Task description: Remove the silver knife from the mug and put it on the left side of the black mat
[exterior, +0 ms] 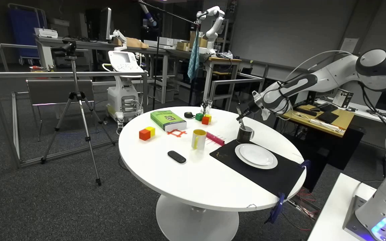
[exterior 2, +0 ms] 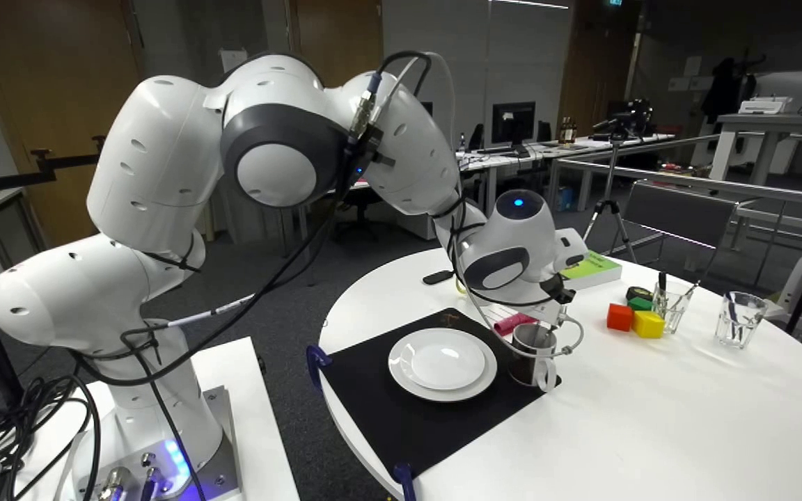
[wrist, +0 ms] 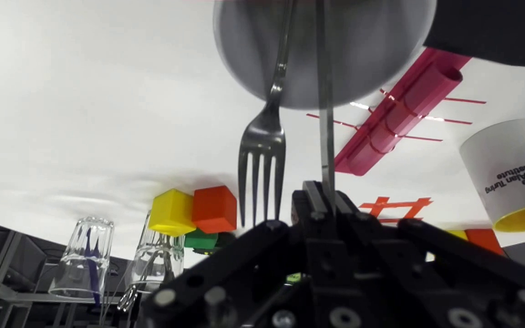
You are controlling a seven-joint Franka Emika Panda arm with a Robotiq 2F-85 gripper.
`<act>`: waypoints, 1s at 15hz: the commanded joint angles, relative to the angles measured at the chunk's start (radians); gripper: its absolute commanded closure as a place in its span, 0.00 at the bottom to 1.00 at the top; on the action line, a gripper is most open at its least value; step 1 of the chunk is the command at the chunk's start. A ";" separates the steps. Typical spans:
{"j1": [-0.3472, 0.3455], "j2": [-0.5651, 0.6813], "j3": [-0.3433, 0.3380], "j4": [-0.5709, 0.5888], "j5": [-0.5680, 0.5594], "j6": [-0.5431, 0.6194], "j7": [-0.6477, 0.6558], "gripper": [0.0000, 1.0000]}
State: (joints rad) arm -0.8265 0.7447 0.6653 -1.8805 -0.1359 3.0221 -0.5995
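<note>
Tool (wrist: 330,200): jaws nearly together; I have the silver knife (wrist: 325,100) gripped near its upper end, its lower end in the mug (exterior: 244,135) just below my tool. Fork (wrist: 265,132): one, just beside the knife, standing in the same mug. Black mat (exterior 2: 373,376): under the mug. White plates (exterior: 256,155): two, stacked on the mat, beside the mug. Yellow-lined cup (exterior: 201,140): on the desk (exterior: 196,180), farther from my tool. Green book (exterior: 168,119): farther still.

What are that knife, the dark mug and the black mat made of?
The knife looks like smooth metal, probably steel: silver-grey with a sheen. The mug seems stainless steel, going by its dark, reflective wall and silvery handle. The mat looks matte, without glare; fabric or rubber, I can't tell.
</note>
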 commanded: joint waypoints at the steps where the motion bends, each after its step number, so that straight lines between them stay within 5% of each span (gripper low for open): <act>1: -0.004 -0.099 0.003 -0.047 0.013 0.016 -0.002 0.99; 5: 0.000 -0.181 0.009 -0.082 0.029 0.025 0.011 0.99; 10: 0.079 -0.324 -0.067 -0.153 0.057 0.049 0.125 0.99; 13: 0.237 -0.450 -0.242 -0.205 0.069 0.057 0.280 0.99; 15: 0.361 -0.528 -0.399 -0.243 -0.021 0.041 0.459 0.99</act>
State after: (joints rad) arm -0.6225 0.3814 0.4627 -2.0204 -0.1082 3.0562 -0.3363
